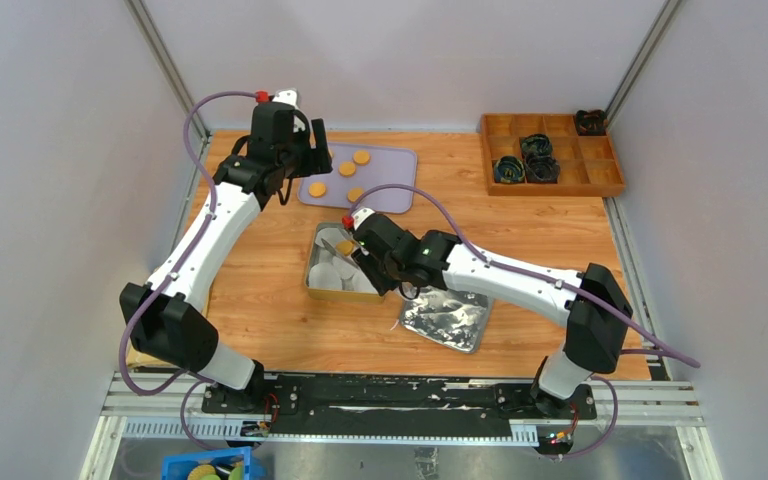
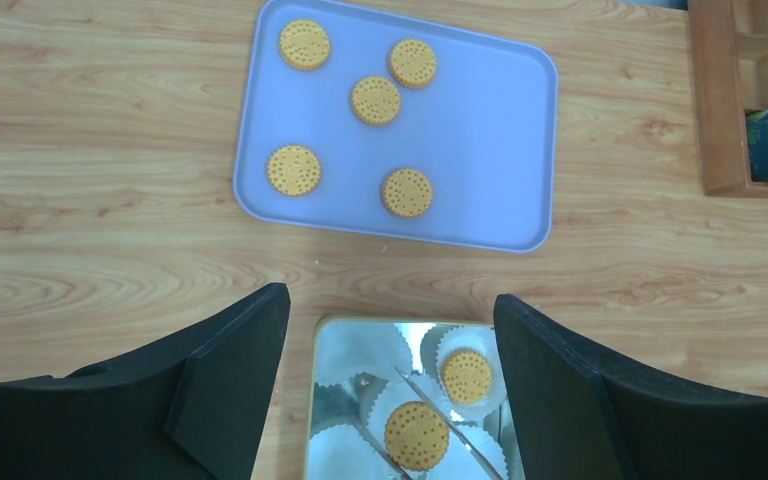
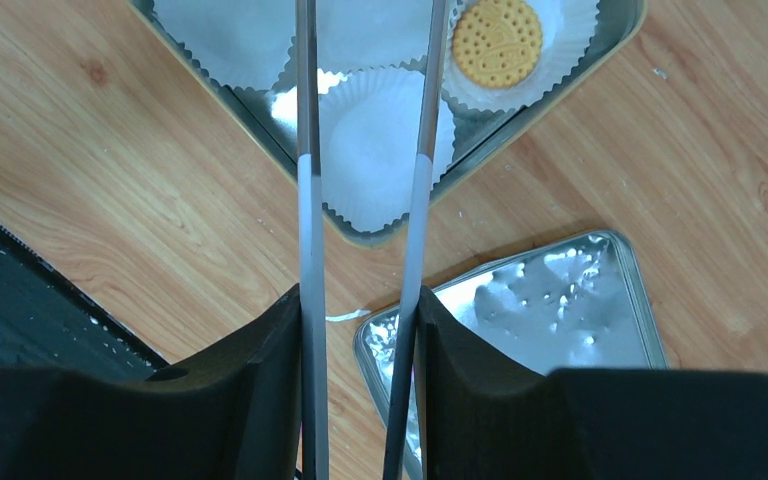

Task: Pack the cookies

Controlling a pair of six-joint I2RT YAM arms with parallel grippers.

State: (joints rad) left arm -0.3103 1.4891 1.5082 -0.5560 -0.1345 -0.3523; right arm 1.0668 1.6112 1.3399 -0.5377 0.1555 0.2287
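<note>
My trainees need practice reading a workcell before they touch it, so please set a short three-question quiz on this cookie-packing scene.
1. How many cookies lie on the purple tray?
2. True or false: the left gripper is closed on a cookie.
3. What does the right gripper hold? A) tongs B) the tin lid C) a paper liner

Key:
1. Five.
2. False; its jaws are open and empty.
3. A.
</note>
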